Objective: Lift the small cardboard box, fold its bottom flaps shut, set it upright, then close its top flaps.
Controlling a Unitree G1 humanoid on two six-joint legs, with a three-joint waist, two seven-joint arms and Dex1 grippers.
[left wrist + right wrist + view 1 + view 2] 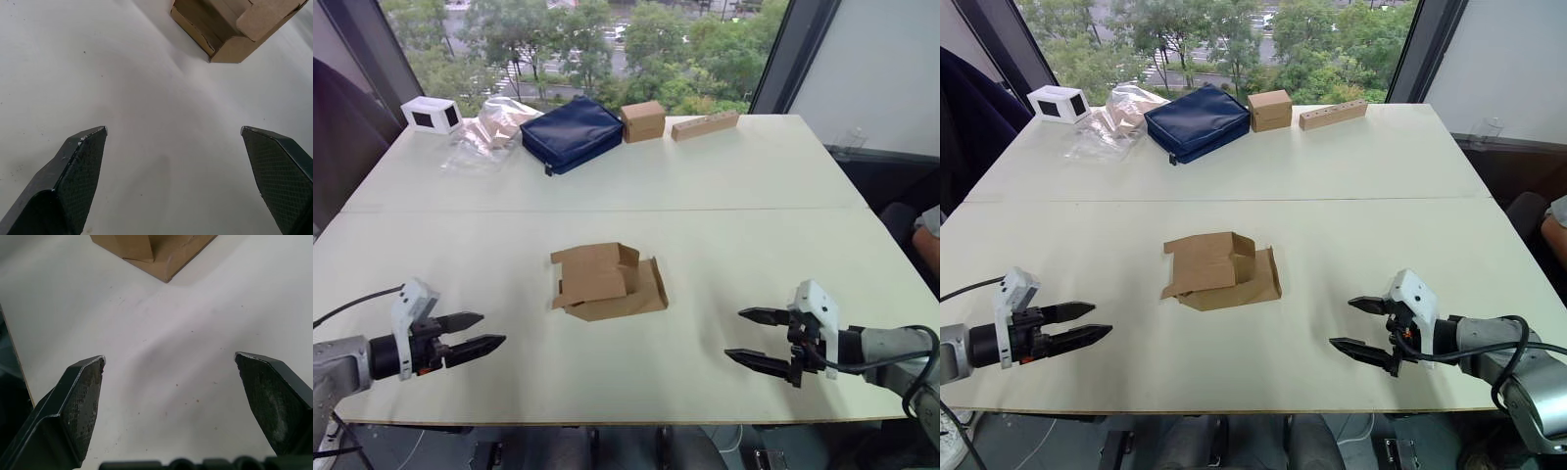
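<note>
Lying open at frame centre on the table (754,186), 1 small cardboard box (607,282) sits between 2 empty, spread-fingered grippers, left gripper (478,333) lower left, right gripper (750,336) lower right.

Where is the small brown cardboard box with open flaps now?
The small brown cardboard box lies mid-table in the head views, between the left claw and the right claw, touching neither.
</note>
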